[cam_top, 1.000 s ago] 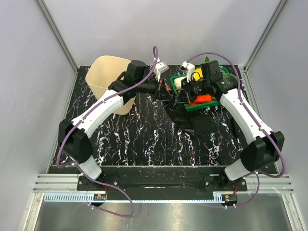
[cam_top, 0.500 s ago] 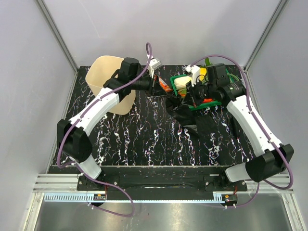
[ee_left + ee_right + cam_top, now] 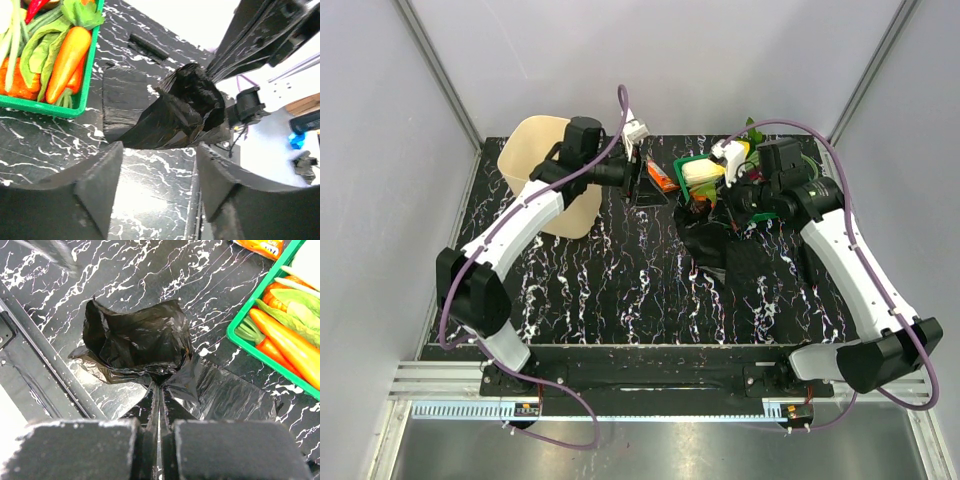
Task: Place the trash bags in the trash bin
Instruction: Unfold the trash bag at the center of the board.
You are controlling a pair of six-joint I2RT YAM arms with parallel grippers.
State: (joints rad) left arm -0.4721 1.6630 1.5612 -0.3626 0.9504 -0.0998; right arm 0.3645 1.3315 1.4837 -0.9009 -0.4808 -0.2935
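A crinkled black trash bag point(image 3: 135, 340) hangs bunched from my right gripper point(image 3: 160, 385), which is shut on its neck just above the table. More black plastic point(image 3: 230, 395) of the trash bags lies flat on the table beside it. From above, the bag point(image 3: 705, 240) sits below the right gripper point(image 3: 712, 208). My left gripper point(image 3: 160, 150) is open with nothing between its fingers, facing the lifted bag point(image 3: 185, 110) from a short distance. Seen from above, the left gripper point(image 3: 642, 182) is between the bag and the cream trash bin point(image 3: 545, 170) at the back left.
A green tray point(image 3: 692, 160) of vegetables stands at the back, right next to the bag; its rim point(image 3: 240, 335) shows in the right wrist view. An orange snack wrapper point(image 3: 662, 180) lies between tray and left gripper. The frame's posts border the table.
My left gripper has opened and drawn back left, away from the bag. The right gripper has shifted slightly right, still shut on the bag.
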